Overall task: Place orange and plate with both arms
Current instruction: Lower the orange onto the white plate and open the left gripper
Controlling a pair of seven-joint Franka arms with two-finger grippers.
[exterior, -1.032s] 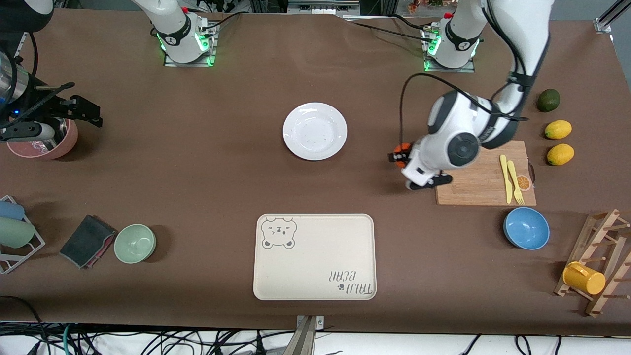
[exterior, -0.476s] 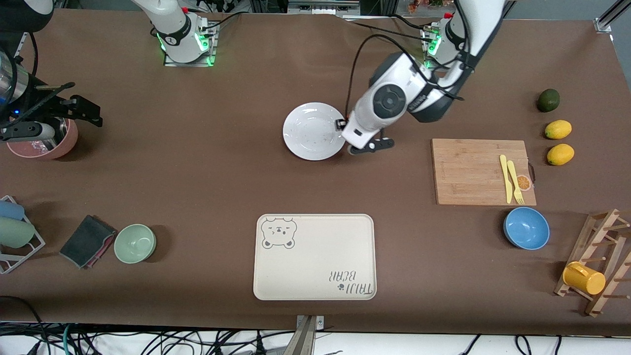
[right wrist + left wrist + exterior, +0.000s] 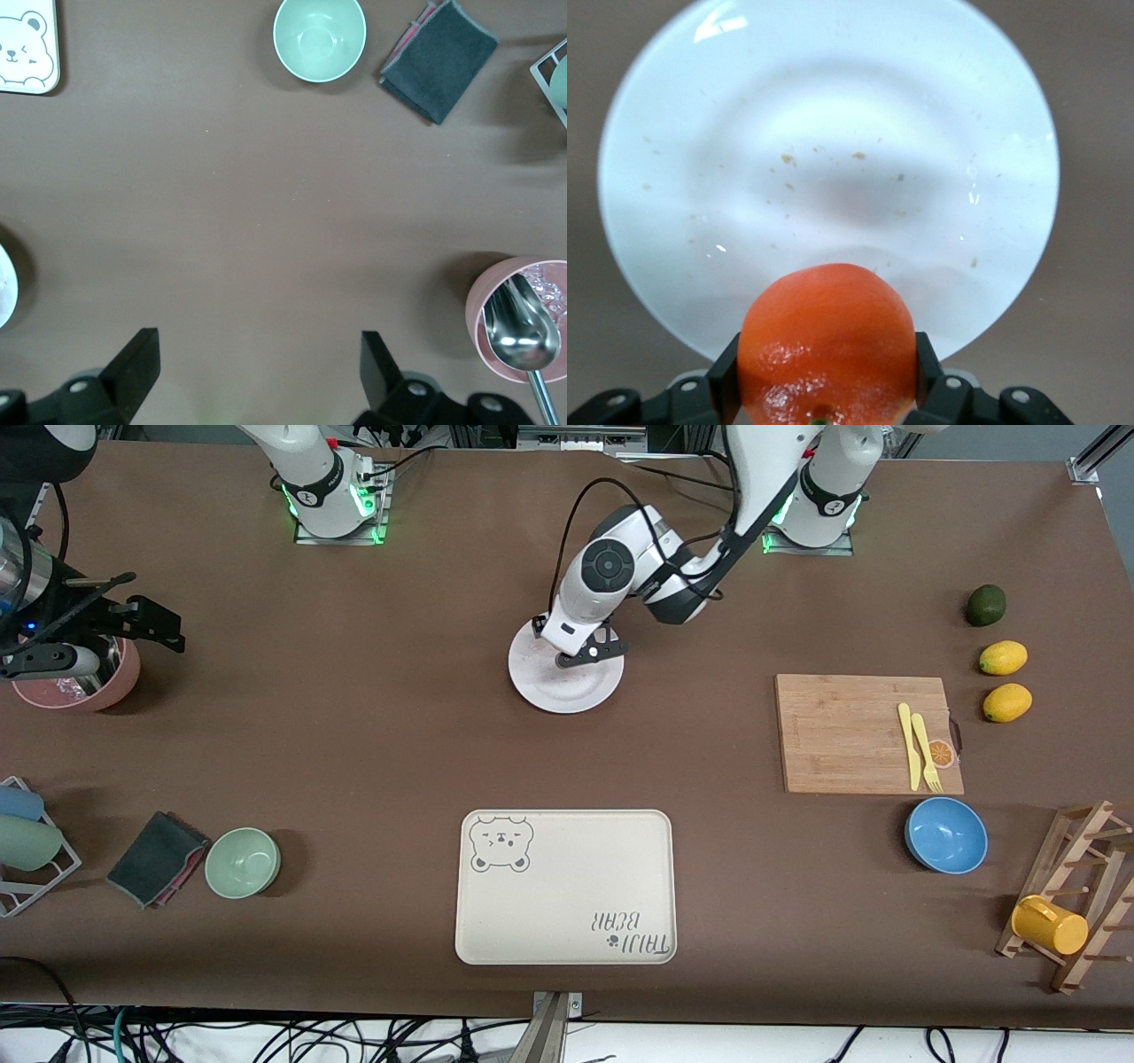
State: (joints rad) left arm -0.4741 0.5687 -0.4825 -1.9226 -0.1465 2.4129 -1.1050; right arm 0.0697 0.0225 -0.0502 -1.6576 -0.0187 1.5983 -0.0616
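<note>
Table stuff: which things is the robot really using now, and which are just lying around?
Using now:
- orange, held in the left gripper over the plate
- plate
- right gripper, open, waiting near the pink bowl

Just lying around:
- bear tray
- cutting board
- lemons
- blue bowl
- green bowl

The plate (image 3: 833, 133) is glossy white, glazed-looking, speckled with small crumbs. Over it, the orange (image 3: 826, 341) has a shiny, finely dimpled skin, held between matt black fingers (image 3: 725, 376). The table (image 3: 354, 717) is covered in matt brown sheet. Nearby lie a pale wooden board (image 3: 850, 735) and a matt cream tray (image 3: 567, 886).
</note>
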